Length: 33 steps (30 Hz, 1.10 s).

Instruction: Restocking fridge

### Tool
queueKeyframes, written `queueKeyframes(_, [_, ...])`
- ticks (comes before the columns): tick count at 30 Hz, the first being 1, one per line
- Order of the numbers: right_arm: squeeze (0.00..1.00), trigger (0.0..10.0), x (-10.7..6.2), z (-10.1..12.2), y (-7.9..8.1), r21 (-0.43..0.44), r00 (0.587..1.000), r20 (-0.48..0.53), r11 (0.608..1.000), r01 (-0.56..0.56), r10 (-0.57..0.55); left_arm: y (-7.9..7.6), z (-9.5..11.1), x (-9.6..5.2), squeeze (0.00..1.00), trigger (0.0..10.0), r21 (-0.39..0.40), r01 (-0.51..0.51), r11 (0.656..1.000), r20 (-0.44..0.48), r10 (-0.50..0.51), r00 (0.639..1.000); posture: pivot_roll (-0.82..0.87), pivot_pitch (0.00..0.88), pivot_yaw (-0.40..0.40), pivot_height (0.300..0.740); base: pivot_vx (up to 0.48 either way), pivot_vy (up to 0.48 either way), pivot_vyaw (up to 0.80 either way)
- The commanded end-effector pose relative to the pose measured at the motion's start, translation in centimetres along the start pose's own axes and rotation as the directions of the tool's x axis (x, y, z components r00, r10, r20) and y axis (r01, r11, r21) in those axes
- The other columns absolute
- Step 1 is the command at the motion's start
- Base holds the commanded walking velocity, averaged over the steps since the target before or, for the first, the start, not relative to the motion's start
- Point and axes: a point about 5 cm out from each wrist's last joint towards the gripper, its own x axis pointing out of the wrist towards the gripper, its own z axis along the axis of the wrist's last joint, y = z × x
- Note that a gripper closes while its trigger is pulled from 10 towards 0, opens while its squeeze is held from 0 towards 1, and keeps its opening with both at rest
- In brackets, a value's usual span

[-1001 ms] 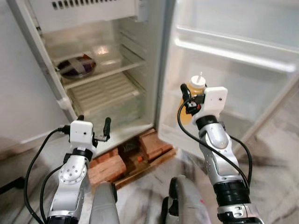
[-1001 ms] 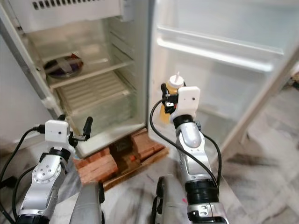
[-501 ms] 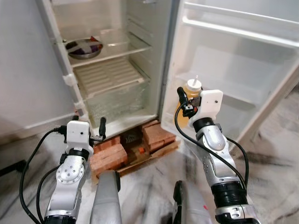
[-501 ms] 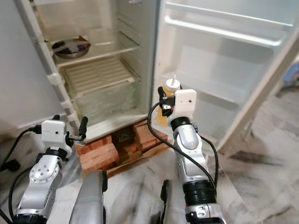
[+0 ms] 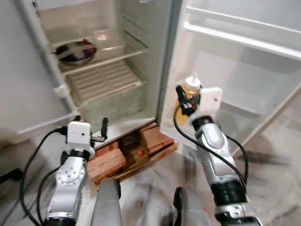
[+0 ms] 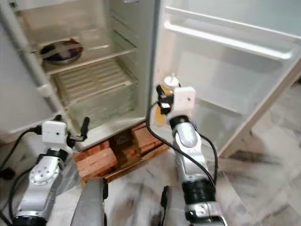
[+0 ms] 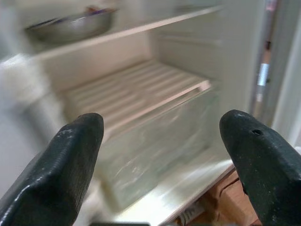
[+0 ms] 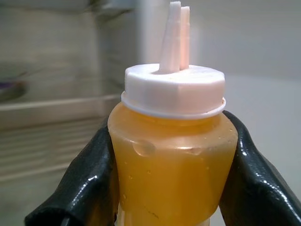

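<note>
Thing held: a squeeze bottle (image 8: 171, 155) of orange liquid with a white cap and a thin nozzle is carried upright, in front of the open fridge door (image 5: 244, 61).
Right gripper (image 8: 169, 179): the fingers are closed on both sides of the bottle body, just below the cap.
Left gripper (image 7: 160, 155): the fingers are spread wide and nothing is held; it is pointed at the crisper drawer (image 7: 155, 141).
Weight: the bottle is judged nearly full, so moderately heavy.
Stiffness: the plastic wall is probably soft, so too hard a squeeze may push liquid out of the nozzle.
Slipperiness: small droplets are seen inside the wall; the outside looks smooth.
Best hold: the upper body under the cap shoulder, as now.
Fridge: a bowl (image 5: 74, 51) lies on the upper shelf (image 5: 117, 54).
</note>
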Motion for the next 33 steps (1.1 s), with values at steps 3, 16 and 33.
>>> queueKeyframes(3, [0.00, 10.0, -0.2, 0.1, -1.1, -0.014, 0.999, 0.003, 0.999, 0.035, -0.035, -0.8, 0.4, 0.3, 0.00, 10.0, -0.007, 0.015, 1.000, 0.015, -0.015, 1.000, 0.09, 0.053, -0.024, 0.596, 0.325, 0.000, 0.00])
queueKeyframes(16, [0.00, 10.0, -0.2, 0.0, -0.8, -0.001, 1.000, -0.002, 1.000, 0.011, -0.011, -0.9, 0.5, 0.3, 0.00, 10.0, -0.014, 0.014, 1.000, 0.017, -0.014, 1.000, 0.09, 0.054, -0.024, 0.596, 0.000, 0.000, 0.00])
queueKeyframes(33, [0.00, 10.0, -0.5, -0.2, 0.5, 0.049, 0.996, -0.006, 0.995, -0.088, 0.088, 0.0, 0.7, 0.2, 0.00, 10.0, 0.025, -0.098, 0.995, 0.026, 0.098, 0.995, 0.09, 0.055, -0.029, 0.531, 0.000, 0.000, 0.00])
